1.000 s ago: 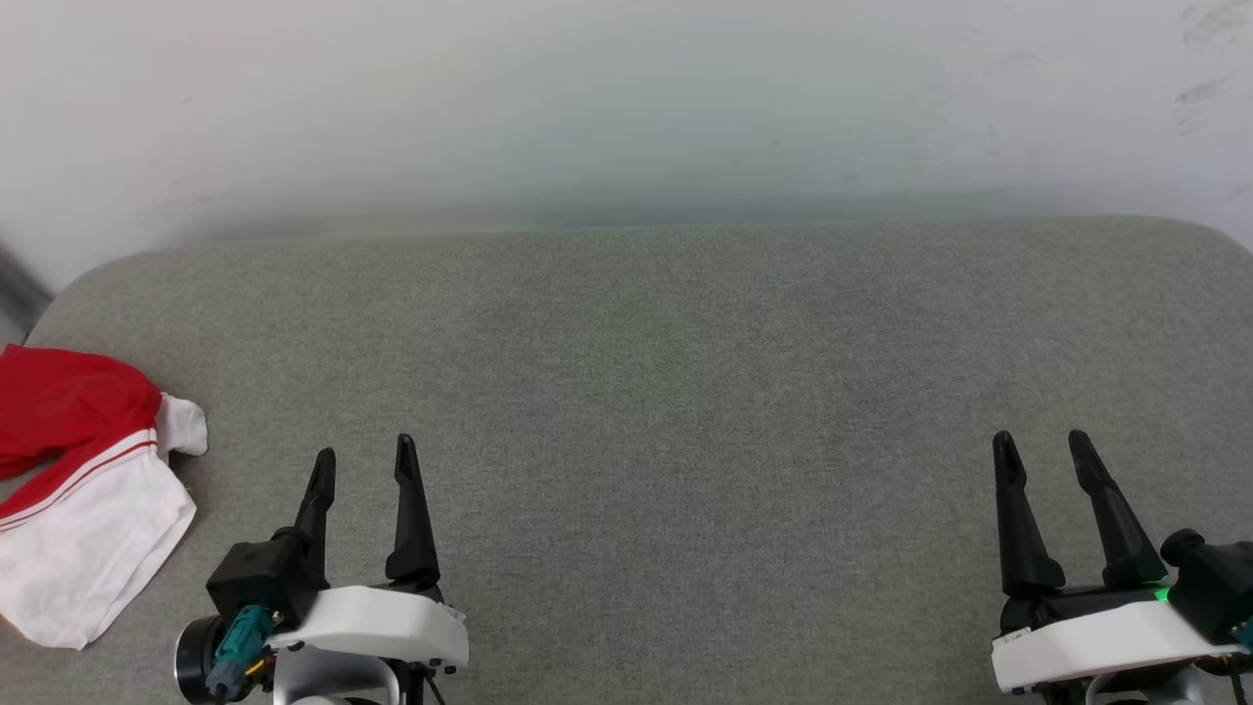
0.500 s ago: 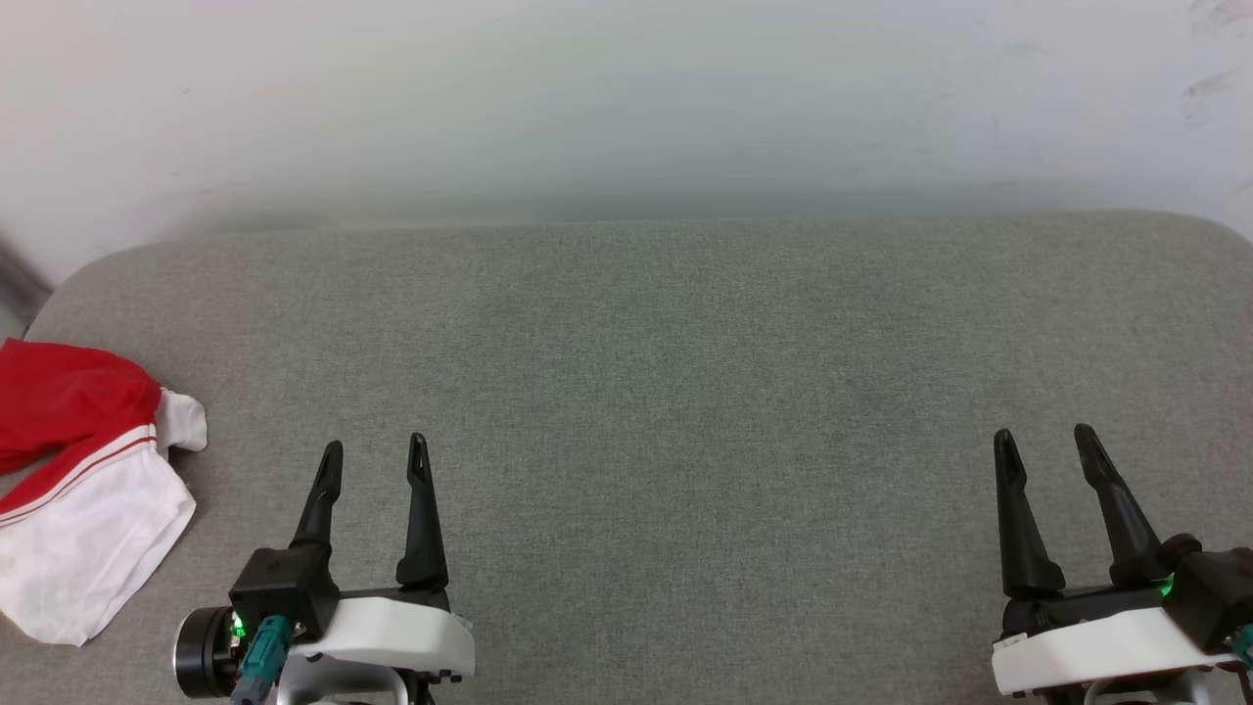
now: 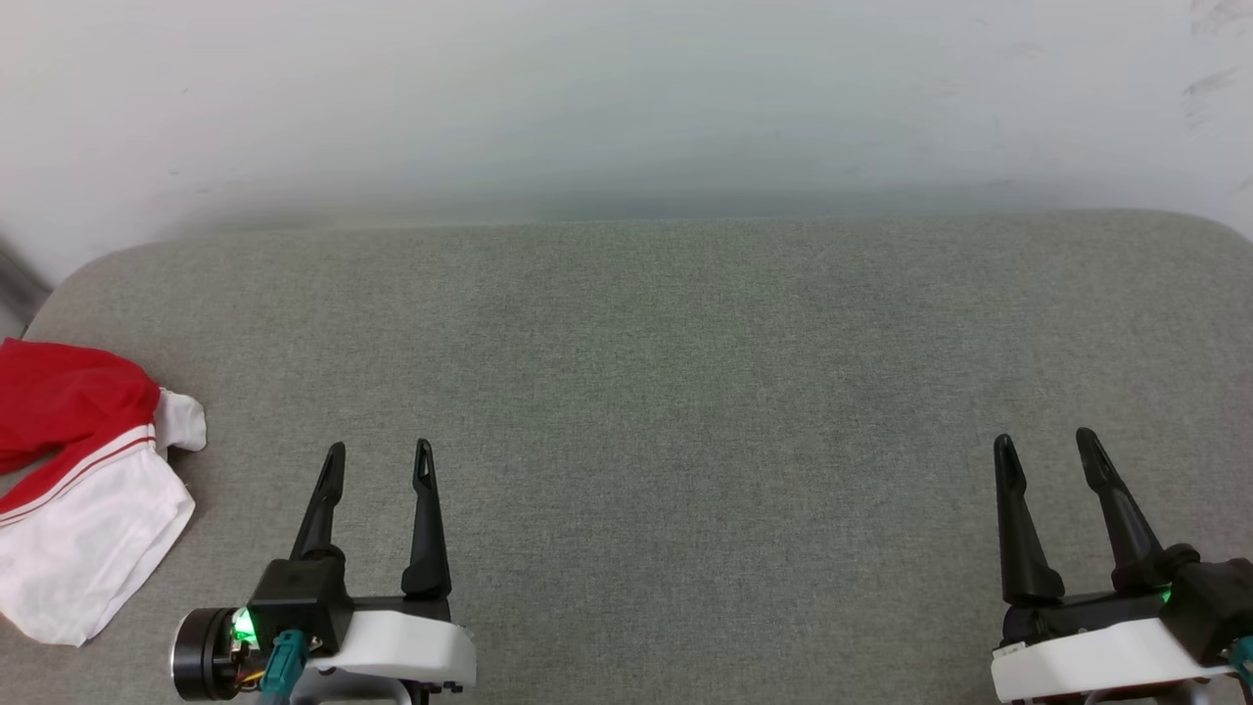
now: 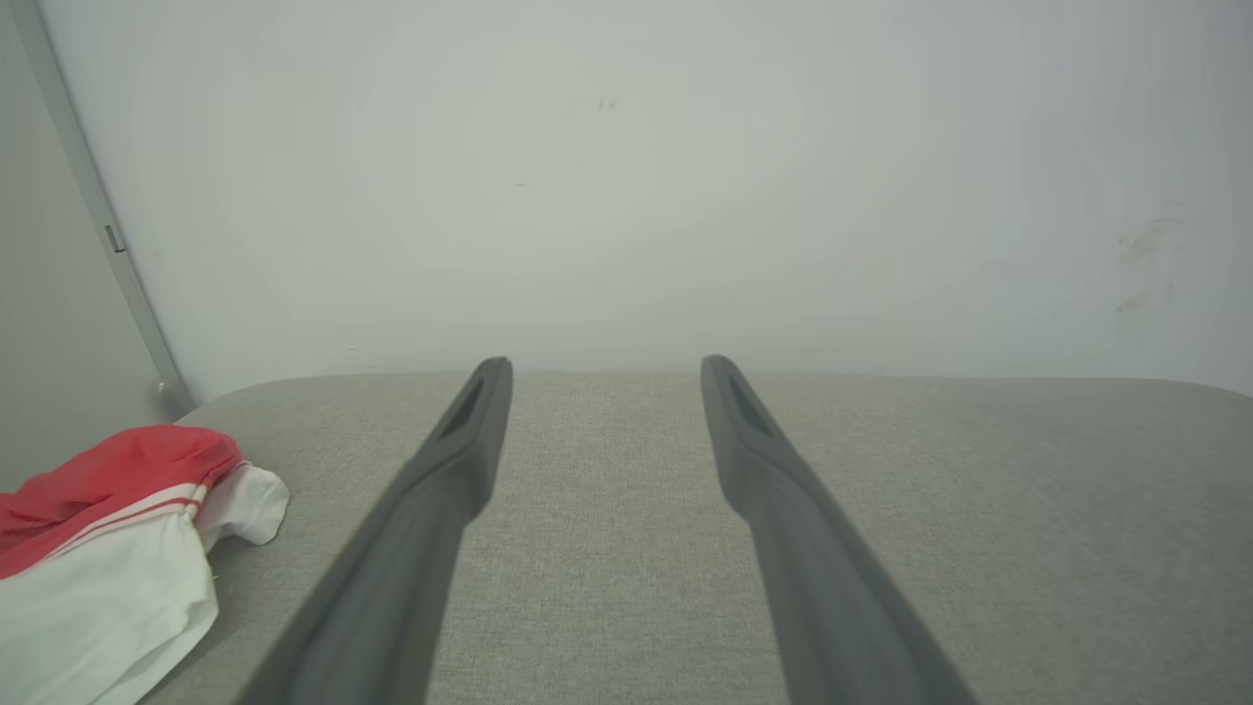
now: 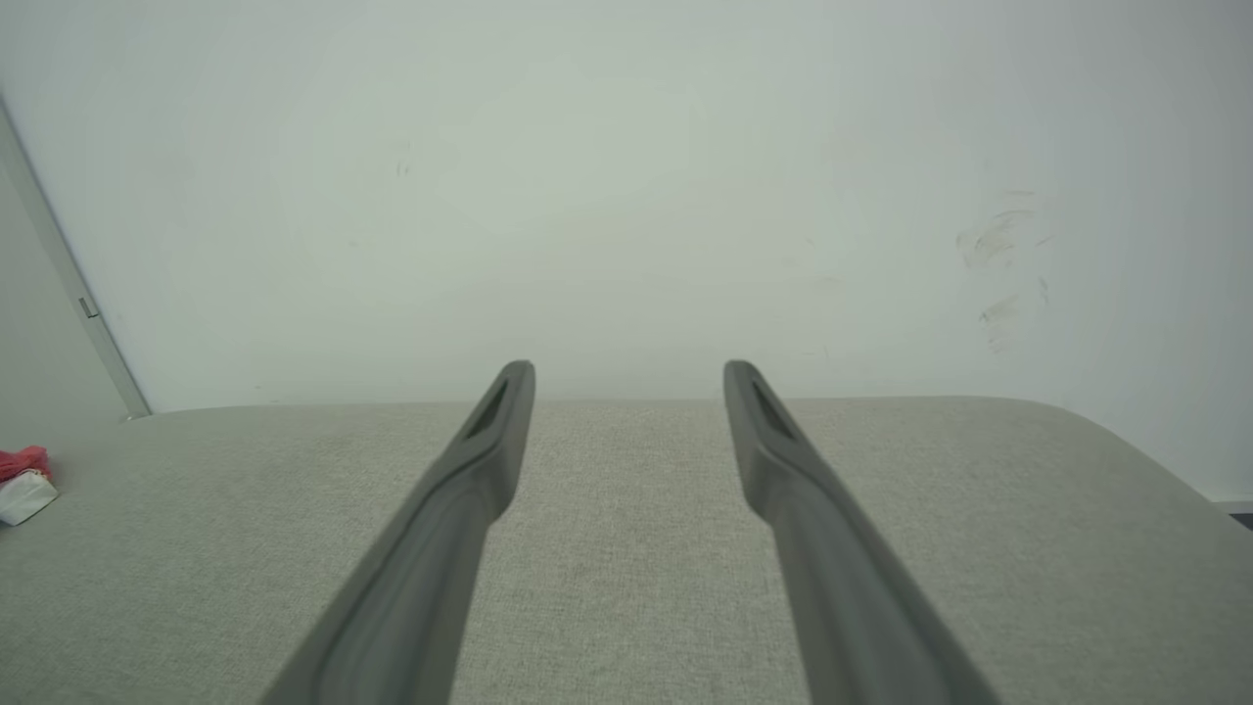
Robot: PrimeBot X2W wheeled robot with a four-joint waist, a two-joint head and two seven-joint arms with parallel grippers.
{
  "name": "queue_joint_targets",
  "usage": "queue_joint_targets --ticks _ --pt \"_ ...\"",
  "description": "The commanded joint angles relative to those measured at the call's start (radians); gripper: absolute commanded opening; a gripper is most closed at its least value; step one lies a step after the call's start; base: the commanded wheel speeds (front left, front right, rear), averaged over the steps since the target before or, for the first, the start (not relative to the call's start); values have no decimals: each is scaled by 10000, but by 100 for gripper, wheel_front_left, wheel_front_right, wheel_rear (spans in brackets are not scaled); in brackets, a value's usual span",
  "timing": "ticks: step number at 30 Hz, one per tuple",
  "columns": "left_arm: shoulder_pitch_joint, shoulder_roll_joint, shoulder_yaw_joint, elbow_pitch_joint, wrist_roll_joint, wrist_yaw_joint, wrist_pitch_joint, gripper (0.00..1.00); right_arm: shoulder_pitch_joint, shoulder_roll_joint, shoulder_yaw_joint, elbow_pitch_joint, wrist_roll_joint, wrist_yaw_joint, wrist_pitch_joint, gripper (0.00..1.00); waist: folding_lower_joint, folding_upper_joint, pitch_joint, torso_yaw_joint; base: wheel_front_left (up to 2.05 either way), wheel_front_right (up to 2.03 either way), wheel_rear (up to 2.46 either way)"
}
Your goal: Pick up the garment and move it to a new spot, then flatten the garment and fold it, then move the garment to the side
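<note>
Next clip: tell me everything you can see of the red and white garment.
The garment is soft, crumpled cloth: a red part behind, a white part in front, and thin red and white stripes between them. It lies bunched at the left end of the grey cushion, partly cut off by the head view's edge. Only the cushion touches it.

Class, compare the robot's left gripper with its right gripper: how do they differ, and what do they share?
The left gripper sits near the red and white T-shirt; the right gripper is far across the grey cushion from it. The left gripper's fingers point almost straight up the head view; the right gripper's lean left. Both are open and hold nothing.
</note>
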Motion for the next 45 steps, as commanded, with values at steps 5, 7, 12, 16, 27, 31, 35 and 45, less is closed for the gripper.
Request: queue_joint_targets --ticks 5,7,12,16,27,31,35,45 --pt "115 -19 26 -30 336 -56 -166 100 158 4 18 -1 34 -2 -132 100 0 0 15 -5 0 0 0" --pt "104 -25 50 -6 286 -80 -154 100 151 4 65 15 153 -3 -119 100 0 0 23 -7 0 0 0" --pt "80 -30 75 58 291 -83 -152 100 182 4 34 94 408 -3 -119 100 0 0 42 0 0 0 0" --pt "80 -32 51 85 221 -58 -145 100 178 4 19 162 493 -3 -119 100 0 0 42 6 0 0 0" --pt "-80 -32 21 178 135 -26 -143 100 178 4 15 168 420 -3 -117 100 0 0 53 280 0 0 0" --pt "-102 -33 68 161 78 -24 -143 100 145 4 57 119 306 -2 -117 100 0 0 91 608 0 0 0" --pt "-154 -31 121 173 56 -24 -143 100 118 4 79 77 209 -3 -117 100 0 0 151 1067 0 0 0" --pt "-245 -33 308 191 -129 52 -143 100 41 4 138 -39 -20 -3 -117 100 0 0 361 2467 0 0 0"
